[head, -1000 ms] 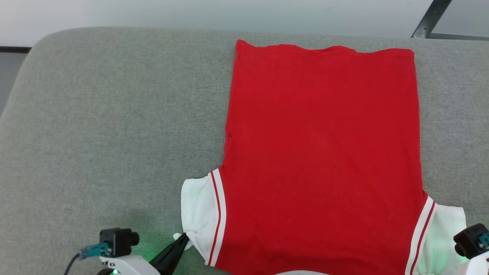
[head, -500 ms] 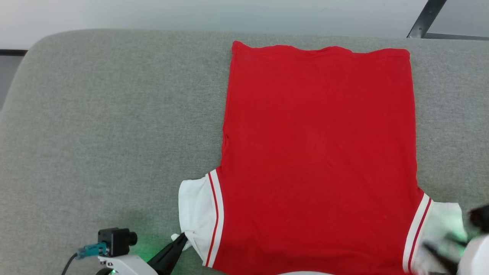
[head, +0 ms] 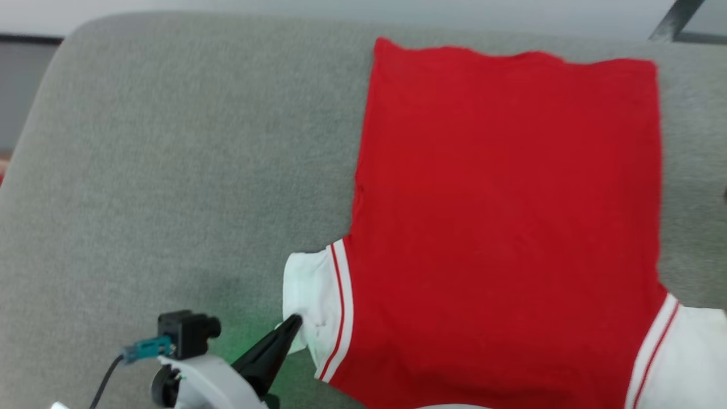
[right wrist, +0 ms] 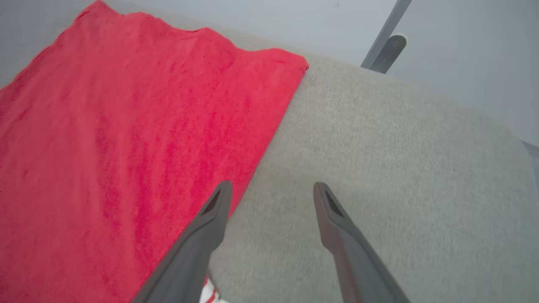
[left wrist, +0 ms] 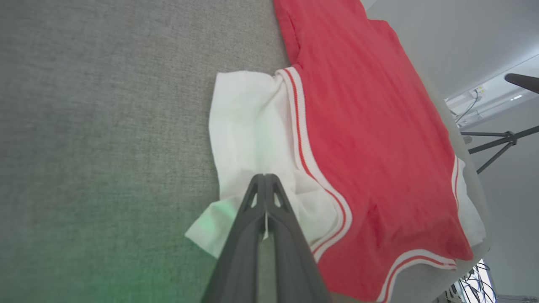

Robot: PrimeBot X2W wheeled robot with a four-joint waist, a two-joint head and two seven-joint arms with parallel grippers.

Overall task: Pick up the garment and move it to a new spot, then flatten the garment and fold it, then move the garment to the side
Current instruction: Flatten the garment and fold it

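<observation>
Flattening garment [head: 505, 216]: left tool [left wrist: 264, 179] clamped on white sleeve [left wrist: 244, 122]; right tool [right wrist: 273, 187] spread wide, empty. Advised: draw sleeve outward, low and gentle, smoothing puckers.

There is one red jersey shirt [head: 505, 227] with two white sleeves [head: 309, 295], spread on a single grey padded surface [head: 170, 170]. I count two grippers, the left gripper [head: 294, 322] and the right gripper [right wrist: 271, 191], with two dark fingers [right wrist: 210, 235] apiece.
</observation>
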